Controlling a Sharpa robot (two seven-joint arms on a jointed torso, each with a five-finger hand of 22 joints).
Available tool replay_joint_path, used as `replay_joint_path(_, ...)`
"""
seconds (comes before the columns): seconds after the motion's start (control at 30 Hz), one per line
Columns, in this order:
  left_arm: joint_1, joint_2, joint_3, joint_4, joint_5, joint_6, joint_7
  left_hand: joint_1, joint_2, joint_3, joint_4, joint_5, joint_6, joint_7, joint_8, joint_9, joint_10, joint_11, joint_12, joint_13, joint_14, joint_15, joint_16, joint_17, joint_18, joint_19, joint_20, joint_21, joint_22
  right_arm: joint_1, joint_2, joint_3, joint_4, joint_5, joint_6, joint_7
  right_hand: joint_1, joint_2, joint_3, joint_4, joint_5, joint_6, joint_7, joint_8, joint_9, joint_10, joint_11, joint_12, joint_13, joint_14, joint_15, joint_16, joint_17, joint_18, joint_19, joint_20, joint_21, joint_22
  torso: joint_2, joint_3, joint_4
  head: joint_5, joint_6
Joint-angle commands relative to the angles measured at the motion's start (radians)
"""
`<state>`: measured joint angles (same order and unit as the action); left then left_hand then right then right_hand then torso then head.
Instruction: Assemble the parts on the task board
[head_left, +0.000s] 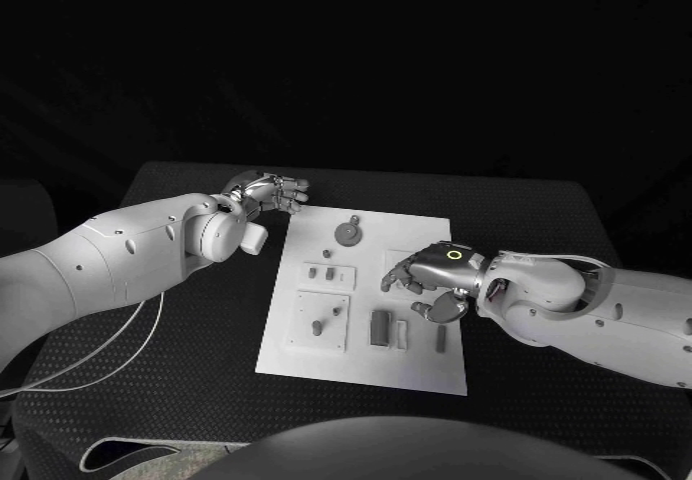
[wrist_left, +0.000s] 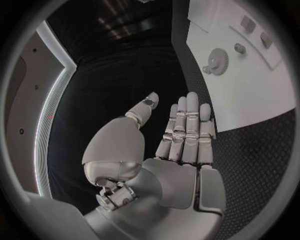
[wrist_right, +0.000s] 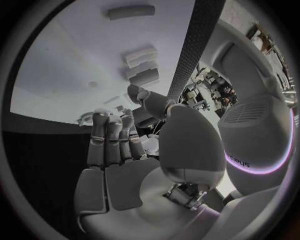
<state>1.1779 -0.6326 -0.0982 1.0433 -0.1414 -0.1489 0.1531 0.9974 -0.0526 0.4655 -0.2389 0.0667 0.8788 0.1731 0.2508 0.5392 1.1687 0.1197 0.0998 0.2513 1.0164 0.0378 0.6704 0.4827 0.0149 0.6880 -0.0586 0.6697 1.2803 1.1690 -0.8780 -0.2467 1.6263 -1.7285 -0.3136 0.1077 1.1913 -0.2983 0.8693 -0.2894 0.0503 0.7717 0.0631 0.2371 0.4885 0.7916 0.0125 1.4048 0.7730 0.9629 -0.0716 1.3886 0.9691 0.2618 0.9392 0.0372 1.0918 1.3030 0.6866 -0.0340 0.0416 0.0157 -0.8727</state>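
From the head camera, the white task board lay mid-table with grey parts and a gear on it, the right hand hovering over its right half, fingers loosely curled, holding nothing. The left hand sat just off the board's far-left corner. At the left wrist, that hand was flat, fingers together and empty, the gear beyond; at the right wrist, the right hand's fingers stood straight, side by side above the board.

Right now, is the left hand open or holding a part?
Open. The left hand shows straight, empty fingers in its wrist view, off the task board.
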Motion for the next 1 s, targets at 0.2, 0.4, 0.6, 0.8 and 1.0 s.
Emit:
replay_joint_path(0.2, 0.000, 0.002, 0.000, 0.005, 0.001, 0.011, 0.005, -0.003, -0.003, 0.000, 0.002, 0.000, -0.005, -0.003, 0.007, -0.001, -0.008, 0.002, -0.003, -0.002, 0.001, 0.008, -0.005, 0.002, 0.011, 0.002, 0.005, -0.006, 0.001, 0.005, -0.054, -0.001, -0.011, 0.408, 0.147, -0.150, -0.160, 0.009, -0.142, 0.064, -0.002, 0.058, 0.073, 0.045, 0.017, 0.004, 0.018, 0.010, -0.006, 0.005, 0.001, 0.008, -0.007, 0.000, 0.016, -0.005, 0.003, -0.006, 0.000, -0.0007, 0.0000, -0.013, 0.006)
replay_joint_path(0.4, 0.000, 0.002, 0.000, 0.007, -0.001, 0.014, 0.005, -0.002, -0.002, 0.000, 0.002, 0.000, -0.003, -0.005, 0.009, -0.001, -0.008, 0.002, -0.003, -0.002, 0.001, 0.008, -0.006, 0.003, 0.011, 0.002, 0.005, -0.006, 0.002, 0.004, -0.085, -0.001, -0.006, 0.522, 0.204, -0.320, -0.286, 0.057, -0.262, 0.117, 0.011, 0.140, 0.068, 0.089, 0.037, 0.008, 0.016, 0.004, -0.020, -0.001, 0.003, -0.004, -0.024, 0.000, 0.005, -0.006, -0.016, -0.018, 0.001, -0.0008, 0.0009, -0.035, 0.010)
replay_joint_path(0.6, 0.000, 0.001, 0.000, 0.008, -0.003, 0.015, 0.005, -0.002, -0.002, 0.000, 0.003, 0.000, -0.002, -0.006, 0.009, 0.000, -0.008, 0.003, -0.003, -0.002, 0.001, 0.008, -0.006, 0.004, 0.011, 0.002, 0.005, -0.007, 0.002, 0.004, -0.097, -0.002, 0.021, 0.694, 0.292, -0.507, -0.324, 0.053, -0.258, 0.218, 0.001, 0.222, 0.041, 0.106, 0.042, 0.160, -0.020, -0.018, -0.054, 0.105, -0.036, -0.009, -0.054, 0.000, 0.098, -0.061, 0.001, -0.041, 0.001, 0.0004, 0.0003, -0.039, 0.010)
replay_joint_path(0.8, 0.000, 0.001, 0.000, 0.010, -0.003, 0.024, 0.004, -0.002, 0.001, 0.000, 0.004, 0.000, -0.001, -0.015, 0.011, 0.000, -0.007, 0.002, -0.002, -0.002, 0.001, 0.008, -0.007, 0.006, 0.011, 0.002, 0.006, -0.008, 0.004, 0.002, -0.096, -0.002, 0.037, 0.698, 0.320, -0.619, -0.339, 0.069, -0.257, 0.247, -0.001, 0.258, 0.025, 0.114, 0.048, 0.214, -0.034, -0.019, -0.049, 0.154, -0.050, -0.008, -0.054, 0.000, 0.135, -0.076, 0.015, -0.046, 0.001, -0.0005, -0.0001, -0.045, 0.007)
replay_joint_path(1.0, 0.001, 0.001, 0.000, 0.013, -0.009, 0.030, 0.001, -0.003, 0.002, 0.000, 0.004, 0.000, -0.001, -0.016, 0.011, 0.000, -0.006, 0.002, -0.002, -0.002, 0.001, 0.008, -0.008, 0.007, 0.011, 0.002, 0.006, -0.008, 0.005, 0.000, -0.092, -0.002, 0.030, 0.697, 0.367, -0.677, -0.348, 0.062, -0.207, 0.289, -0.002, 0.285, 0.011, 0.121, 0.059, 0.264, -0.048, -0.041, -0.048, 0.198, -0.062, -0.017, -0.054, 0.000, 0.173, -0.087, 0.023, -0.057, 0.000, -0.0020, 0.0022, -0.048, 0.004)
